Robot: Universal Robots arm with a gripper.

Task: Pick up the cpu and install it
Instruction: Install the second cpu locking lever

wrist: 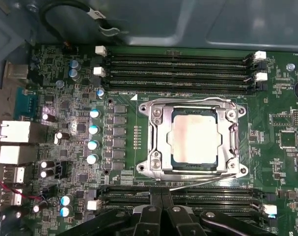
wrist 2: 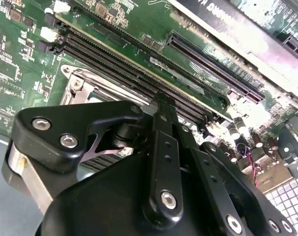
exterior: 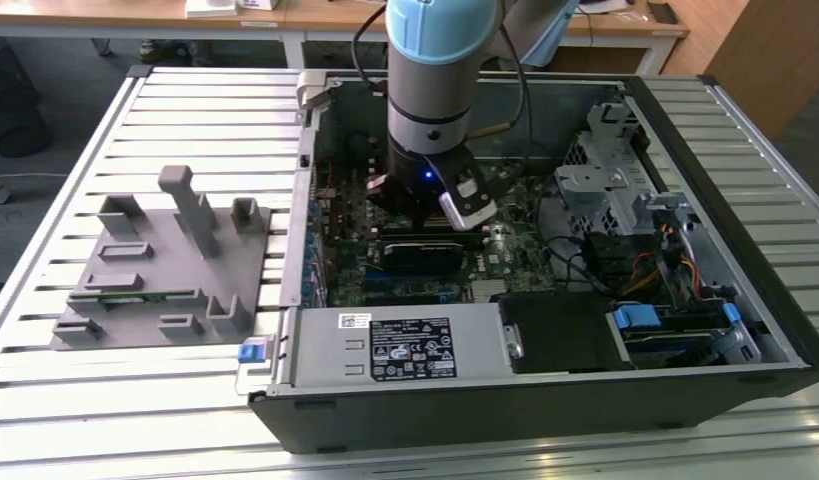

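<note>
My black, jointed claw (wrist: 161, 216) hangs low inside the open dark metal computer case (exterior: 729, 385), its linkage bars drawn together to a narrow tip with nothing between them: clenched and empty. In the first wrist view the small flat square cpu with its pale, dull-shining metal top (wrist: 194, 138) sits seated in the silver steel socket frame (wrist: 156, 140) on the green circuit board (wrist: 124, 73), level with the frame's opening, just beyond my tip. A thin wire lever (wrist: 203, 181) lies along the frame's near edge. Long black ribbed memory slots (wrist: 180, 66) run on both sides of the socket, and small round silver-capped capacitors (wrist: 93, 129) stand in a row beside it.

The second wrist view gives my matte black linkages with their bright screw heads, and past them a corner of the same frame (wrist 2: 77, 81).

The exterior view adds what the wrist cameras cannot: my pale blue arm (exterior: 443, 40) reaching down into the case, the slatted aluminium bench (exterior: 62, 400), and a grey plastic parts fixture (exterior: 156, 275) at the exterior view's left.
</note>
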